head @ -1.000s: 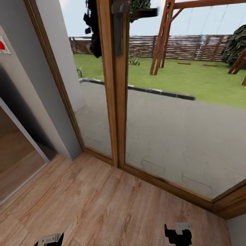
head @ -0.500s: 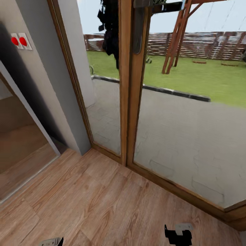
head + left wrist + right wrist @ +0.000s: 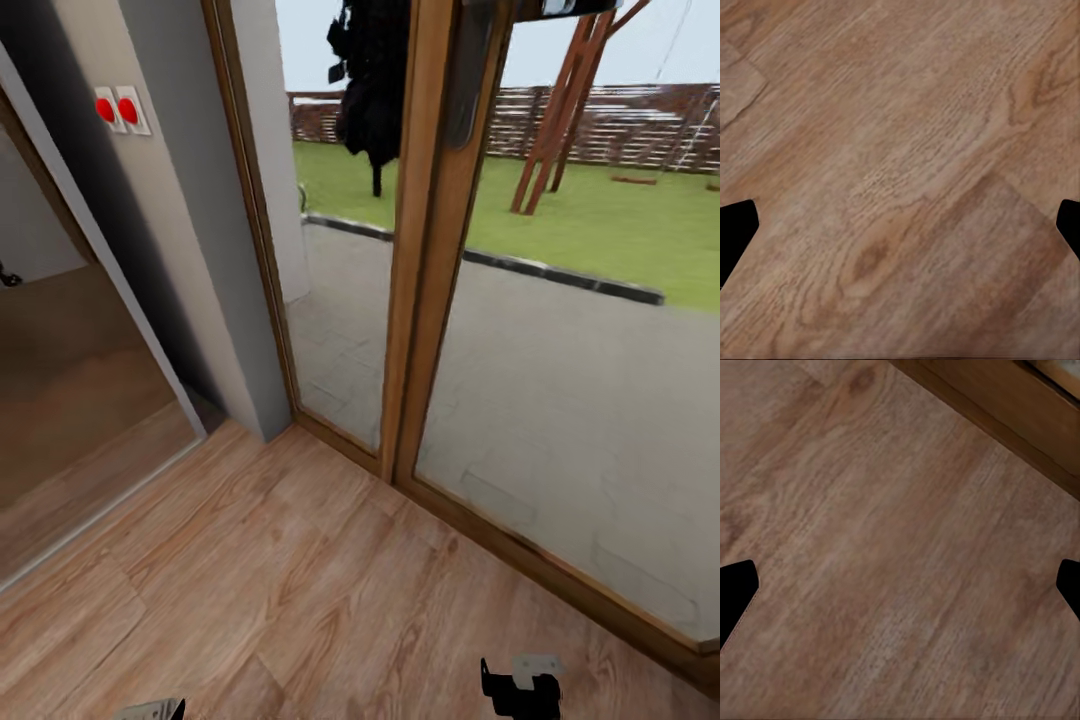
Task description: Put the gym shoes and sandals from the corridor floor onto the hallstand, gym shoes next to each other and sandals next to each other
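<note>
The corridor floor (image 3: 300, 590) of light brown wood planks spreads below me. The gym shoes, the sandals and the hallstand are out of view. My right gripper (image 3: 520, 690) pokes in at the lower edge of the head view, and a corner of my left gripper (image 3: 150, 711) shows at the bottom left. In the left wrist view the left gripper (image 3: 900, 232) is open over bare planks, its black fingertips (image 3: 733, 232) far apart. The right gripper (image 3: 900, 592) is open too, above planks near the door's wooden sill (image 3: 1012, 412).
A glass door in a wooden frame (image 3: 415, 300) stands ahead, with a dark handle (image 3: 465, 90) and a paved patio and lawn behind it. A grey wall with two red switches (image 3: 118, 110) is at the left. Beside it a large framed mirror reflects the floor.
The whole picture has slid to the right, so the camera has turned left. More of the mirror and the red switches shows. Both grippers keep their places in the view.
</note>
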Available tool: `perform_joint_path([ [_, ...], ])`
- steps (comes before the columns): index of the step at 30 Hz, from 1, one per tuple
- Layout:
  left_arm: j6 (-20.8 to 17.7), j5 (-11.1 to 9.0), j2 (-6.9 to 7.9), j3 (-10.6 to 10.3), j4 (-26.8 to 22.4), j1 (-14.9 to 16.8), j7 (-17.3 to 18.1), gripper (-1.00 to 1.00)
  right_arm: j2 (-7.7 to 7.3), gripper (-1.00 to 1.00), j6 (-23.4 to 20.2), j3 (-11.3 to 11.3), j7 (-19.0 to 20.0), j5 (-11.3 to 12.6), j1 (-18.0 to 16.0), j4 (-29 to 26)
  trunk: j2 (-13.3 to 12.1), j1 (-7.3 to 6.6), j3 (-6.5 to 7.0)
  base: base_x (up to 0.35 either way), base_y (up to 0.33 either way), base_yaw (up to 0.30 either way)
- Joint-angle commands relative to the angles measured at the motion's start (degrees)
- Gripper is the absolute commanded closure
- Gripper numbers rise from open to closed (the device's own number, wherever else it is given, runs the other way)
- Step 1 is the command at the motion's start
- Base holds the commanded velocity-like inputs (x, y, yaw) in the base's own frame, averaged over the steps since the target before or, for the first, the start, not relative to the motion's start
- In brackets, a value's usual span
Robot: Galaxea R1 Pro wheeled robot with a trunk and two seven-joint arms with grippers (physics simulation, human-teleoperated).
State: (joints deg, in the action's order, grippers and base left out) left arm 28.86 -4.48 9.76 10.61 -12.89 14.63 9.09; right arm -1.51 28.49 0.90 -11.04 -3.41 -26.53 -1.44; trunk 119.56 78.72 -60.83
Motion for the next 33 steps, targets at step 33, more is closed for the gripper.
perform_joint_path([
  [33,0.1,-0.6,-0.01,0.2,1.0,0.0,0.3,-1.00,0.20,-1.00,0.1,0.1,-0.4,-0.4,0.1,-0.1,0.0,-0.01,-0.39,0.000,0.000,0.167],
])
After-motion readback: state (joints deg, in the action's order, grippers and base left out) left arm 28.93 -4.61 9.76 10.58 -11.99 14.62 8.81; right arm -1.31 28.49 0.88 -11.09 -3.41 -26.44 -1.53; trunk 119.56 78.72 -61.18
